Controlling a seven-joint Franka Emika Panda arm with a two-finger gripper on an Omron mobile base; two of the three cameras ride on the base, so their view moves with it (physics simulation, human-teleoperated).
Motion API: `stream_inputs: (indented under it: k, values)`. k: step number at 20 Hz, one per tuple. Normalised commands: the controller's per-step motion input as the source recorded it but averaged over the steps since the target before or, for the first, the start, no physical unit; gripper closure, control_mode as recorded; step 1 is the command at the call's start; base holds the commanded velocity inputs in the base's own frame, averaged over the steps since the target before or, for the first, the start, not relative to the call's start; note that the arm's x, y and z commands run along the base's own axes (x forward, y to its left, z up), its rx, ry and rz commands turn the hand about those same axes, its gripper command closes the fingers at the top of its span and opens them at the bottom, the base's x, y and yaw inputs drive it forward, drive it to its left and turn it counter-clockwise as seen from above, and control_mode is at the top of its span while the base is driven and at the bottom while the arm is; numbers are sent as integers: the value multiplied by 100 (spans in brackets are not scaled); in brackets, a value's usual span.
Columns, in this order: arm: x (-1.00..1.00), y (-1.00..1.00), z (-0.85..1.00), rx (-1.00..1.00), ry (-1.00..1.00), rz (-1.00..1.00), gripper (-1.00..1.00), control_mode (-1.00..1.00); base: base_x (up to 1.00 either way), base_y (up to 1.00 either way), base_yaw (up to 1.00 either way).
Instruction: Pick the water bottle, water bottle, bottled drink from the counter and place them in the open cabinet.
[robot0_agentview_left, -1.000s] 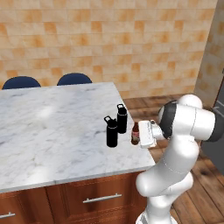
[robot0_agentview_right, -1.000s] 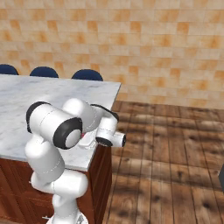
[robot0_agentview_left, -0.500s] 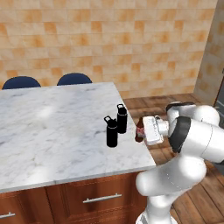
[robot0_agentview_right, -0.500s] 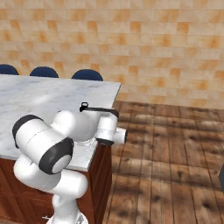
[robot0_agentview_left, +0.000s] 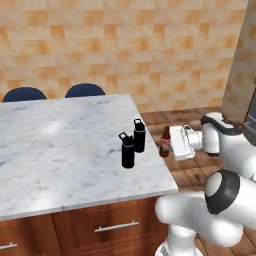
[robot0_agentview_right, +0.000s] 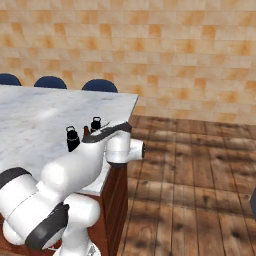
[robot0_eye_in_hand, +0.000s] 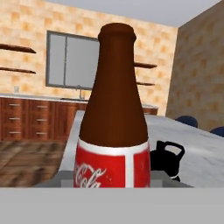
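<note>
Fingers are clamped on the brown bottle (robot0_eye_in_hand: 114, 127), as best I can judge: in the hand view it fills the space just ahead of the camera, upright, red label low, though the tips themselves are hidden and I cannot see the contact. Going by size, I start with the counter (robot0_agentview_left: 55, 150), a broad marble slab over wooden drawers, with blue chair backs (robot0_agentview_left: 85, 90) behind its far edge. My gripper (robot0_agentview_left: 172, 142) reaches in level from the right, and the brown bottle sits at its front, off the counter's right edge rather than standing on it, so I take it as lifted. Both black bottles (robot0_agentview_left: 139, 135) stand upright close together near that right edge, one slightly nearer me than the other; one black cap (robot0_eye_in_hand: 168, 155) peeks past the brown bottle in the hand view. I reckon the job is barely begun: one bottle in hand and not yet delivered, two untouched on the marble, and a cabinet I still have to find.
</note>
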Motion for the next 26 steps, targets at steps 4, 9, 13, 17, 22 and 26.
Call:
stream_inputs:
  k: [4,9,13,17,22,26]
  values:
    - [-41,0,58,0,0,-2,100,-100,0,0,0]
    - [-48,0,49,0,0,-4,100,-100,0,0,0]
    - [-44,-2,45,0,0,0,100,-100,0,0,0]
    - [-39,-1,42,0,9,0,100,-100,0,0,0]
    - [-36,-1,37,0,11,0,100,-100,0,0,0]
    - [0,0,2,0,2,0,100,-100,0,0,0]
